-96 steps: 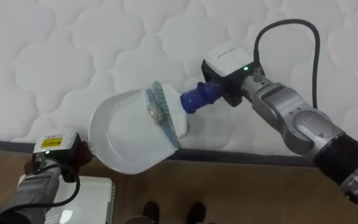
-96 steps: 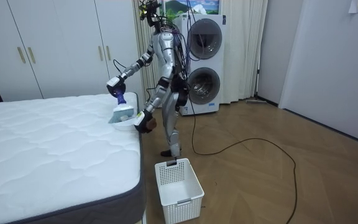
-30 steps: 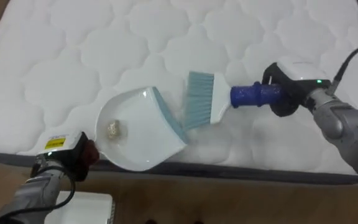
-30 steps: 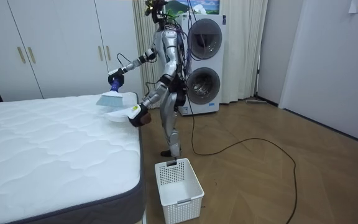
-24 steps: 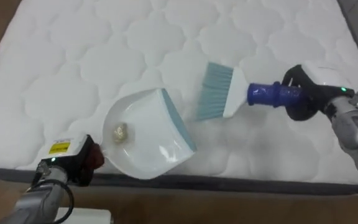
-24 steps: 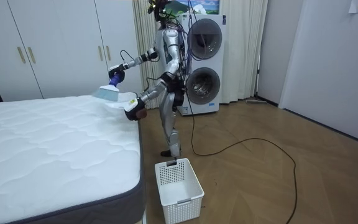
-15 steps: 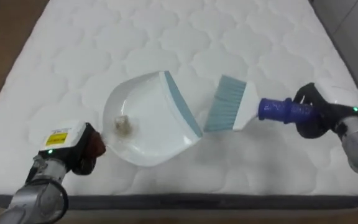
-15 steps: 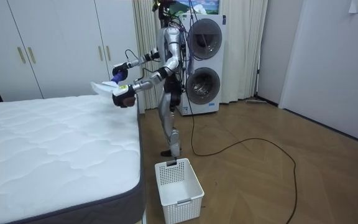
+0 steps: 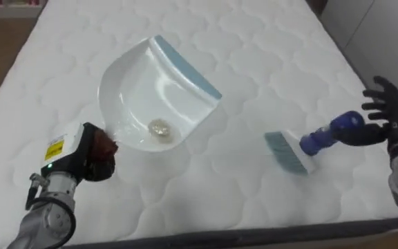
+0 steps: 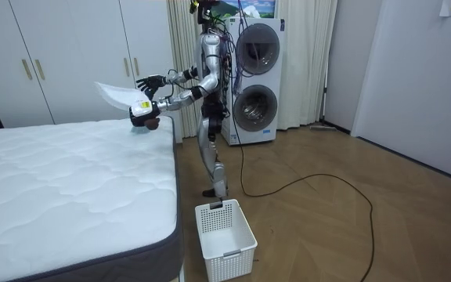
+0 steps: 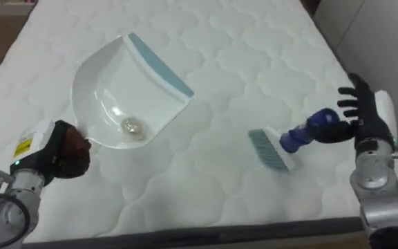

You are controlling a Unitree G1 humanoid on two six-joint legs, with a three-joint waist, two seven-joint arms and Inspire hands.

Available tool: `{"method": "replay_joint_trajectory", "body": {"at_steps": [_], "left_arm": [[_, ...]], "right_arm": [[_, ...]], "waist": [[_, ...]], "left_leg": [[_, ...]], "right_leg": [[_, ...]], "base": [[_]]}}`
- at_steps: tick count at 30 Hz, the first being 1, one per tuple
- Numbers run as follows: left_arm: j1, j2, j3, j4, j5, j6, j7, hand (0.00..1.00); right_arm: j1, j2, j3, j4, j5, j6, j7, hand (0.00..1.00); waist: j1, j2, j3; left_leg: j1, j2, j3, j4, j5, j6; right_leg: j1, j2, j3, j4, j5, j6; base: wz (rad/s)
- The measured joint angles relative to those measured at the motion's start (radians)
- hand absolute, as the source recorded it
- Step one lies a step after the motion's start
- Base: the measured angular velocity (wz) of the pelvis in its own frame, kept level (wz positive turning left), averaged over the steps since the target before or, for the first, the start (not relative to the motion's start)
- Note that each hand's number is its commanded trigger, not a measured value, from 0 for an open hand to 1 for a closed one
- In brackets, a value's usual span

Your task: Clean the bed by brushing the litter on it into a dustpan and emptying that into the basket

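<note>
Dustpan now higher, crumpled scrap inside

Home room, bare quilted mattress, white wardrobes, stacked washer and dryer, curtains, wood floor

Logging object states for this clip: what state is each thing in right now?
dustpan: held raised over mattress, scrap inside
brush: ungripped, beside right hand
left hand: fingers curled round dustpan handle
right hand: open, fingers spread
basket: upright
</note>
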Motion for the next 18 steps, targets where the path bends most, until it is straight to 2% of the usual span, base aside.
{"method": "replay_joint_trajectory", "body": {"at_steps": [1,3,6,9,13,18], "left_arm": [[0.000,-0.007,0.000,-0.004,-0.008,0.000,0.002,1.00],[-0.002,-0.044,0.000,-0.005,-0.039,0.000,0.003,1.00],[-0.002,-0.073,-0.001,-0.006,-0.074,0.000,0.002,1.00],[0.001,-0.072,0.014,-0.024,-0.079,0.000,0.002,1.00],[0.001,-0.073,0.040,-0.067,-0.117,0.000,0.003,1.00],[0.002,-0.074,0.072,-0.133,-0.110,-0.004,0.007,1.00]], "right_arm": [[0.000,0.013,0.000,-0.005,-0.002,0.000,-0.001,0.00],[0.002,0.065,0.002,-0.028,-0.004,0.000,-0.006,0.00],[0.007,0.087,0.006,-0.073,0.026,0.000,-0.006,0.00],[0.018,0.087,0.006,-0.125,0.110,0.000,-0.007,0.00],[0.025,0.087,0.007,-0.167,0.117,0.000,0.008,0.00],[0.086,0.087,0.008,-0.218,0.153,0.000,0.058,0.00]], "waist": [[-0.001,0.002,-0.0004],[-0.005,0.013,-0.0009],[-0.002,0.027,0.0002],[0.000,0.032,0.0011],[0.002,0.044,0.0031],[0.029,0.050,0.0020]], "left_leg": [[0.002,0.000,0.000,-0.001,0.000,0.000],[0.018,0.001,0.000,-0.005,0.000,-0.001],[0.021,0.001,0.000,-0.006,-0.001,-0.002],[0.022,0.004,0.001,-0.006,-0.003,-0.005],[0.024,0.008,0.001,-0.006,-0.010,-0.008],[0.034,0.011,-0.001,-0.005,-0.012,-0.009]], "right_leg": [[0.000,0.001,0.005,0.000,0.000,0.000],[0.012,0.002,0.012,-0.003,0.000,0.000],[0.012,0.004,0.021,-0.004,0.000,0.000],[0.013,0.008,0.023,-0.003,0.000,0.000],[0.014,0.013,0.032,-0.003,0.000,0.000],[0.025,0.018,0.035,-0.001,0.001,-0.001]], "base": [[-0.09],[-0.10],[-0.07],[0.00],[0.00],[0.02]]}}
